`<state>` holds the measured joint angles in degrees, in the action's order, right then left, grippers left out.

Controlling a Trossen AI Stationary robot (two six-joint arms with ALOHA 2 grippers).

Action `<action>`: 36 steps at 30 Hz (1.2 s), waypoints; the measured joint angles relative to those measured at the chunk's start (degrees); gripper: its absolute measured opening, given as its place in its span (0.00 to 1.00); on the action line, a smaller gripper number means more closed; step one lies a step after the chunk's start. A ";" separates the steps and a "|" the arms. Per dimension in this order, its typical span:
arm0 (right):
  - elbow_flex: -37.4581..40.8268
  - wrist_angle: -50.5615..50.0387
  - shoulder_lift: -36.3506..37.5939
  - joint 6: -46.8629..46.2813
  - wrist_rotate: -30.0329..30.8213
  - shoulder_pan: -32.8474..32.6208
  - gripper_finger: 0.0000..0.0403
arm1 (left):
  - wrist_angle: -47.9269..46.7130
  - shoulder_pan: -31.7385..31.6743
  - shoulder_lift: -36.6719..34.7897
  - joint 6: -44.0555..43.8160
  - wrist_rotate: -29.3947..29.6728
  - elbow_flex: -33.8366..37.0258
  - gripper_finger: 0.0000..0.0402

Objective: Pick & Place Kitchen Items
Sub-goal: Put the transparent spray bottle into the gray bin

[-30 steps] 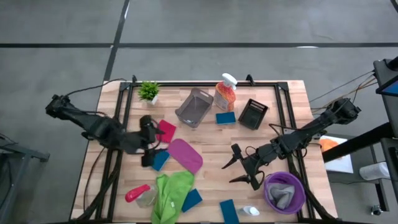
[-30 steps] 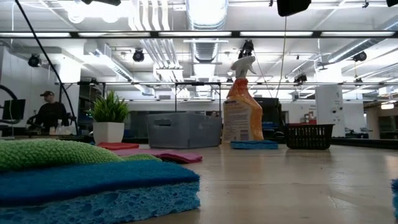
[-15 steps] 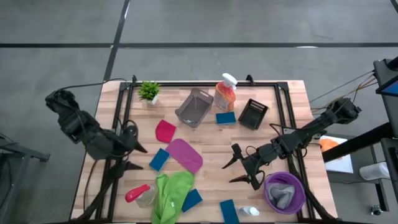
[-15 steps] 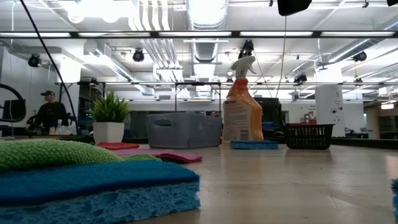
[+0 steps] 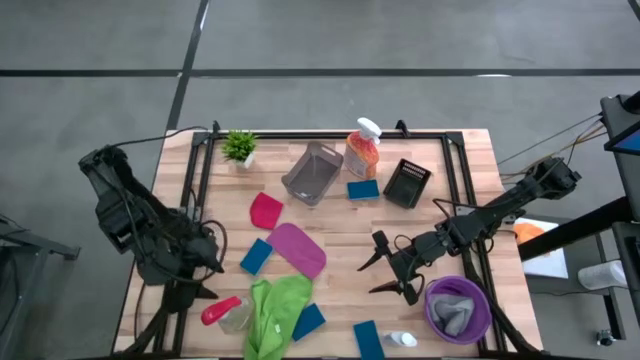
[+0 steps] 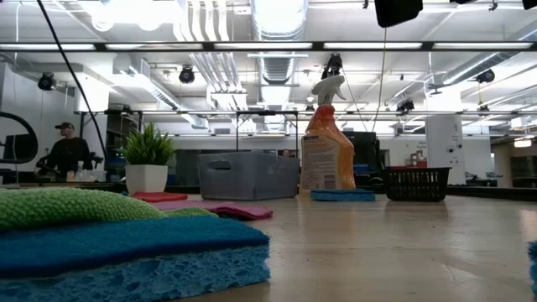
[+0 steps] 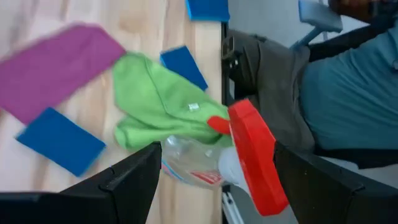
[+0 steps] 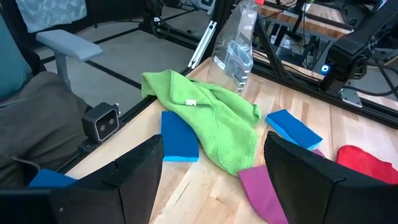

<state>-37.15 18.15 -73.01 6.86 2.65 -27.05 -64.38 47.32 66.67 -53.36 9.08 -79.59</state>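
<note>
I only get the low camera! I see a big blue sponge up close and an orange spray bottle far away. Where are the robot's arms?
Observer: The left fingers are open, over the table's left side, pointing at a red-topped bottle.
Operator: Is that bottle standing up?
Observer: No, it lies on its side, against the green cloth.
Operator: And the other arm?
Observer: The right fingers are open too, over the right half, beside a purple bowl with a grey cloth in it.
</note>
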 joint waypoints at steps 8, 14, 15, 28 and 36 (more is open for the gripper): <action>0.00 -0.87 0.04 -0.55 0.80 0.02 0.68 | 0.09 0.01 3.24 -5.13 -4.10 -1.14 0.78; 0.00 -1.16 0.13 -0.92 0.96 0.02 0.68 | -0.35 0.05 3.70 -6.06 -3.14 -5.86 0.78; 0.00 -1.34 0.13 -1.10 0.98 0.02 0.68 | -0.73 0.05 3.92 -6.85 -2.88 -6.42 0.78; 0.00 -2.95 0.42 -1.45 2.71 0.04 0.68 | -15.56 0.82 20.02 -7.17 -2.80 -24.76 0.57; 0.00 -3.48 0.92 -2.17 2.91 0.04 0.68 | -25.87 0.62 28.41 -8.04 -2.70 -31.67 0.55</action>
<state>-37.15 14.67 -72.10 4.69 5.56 -27.00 -90.24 47.94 95.08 -61.40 6.38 -111.26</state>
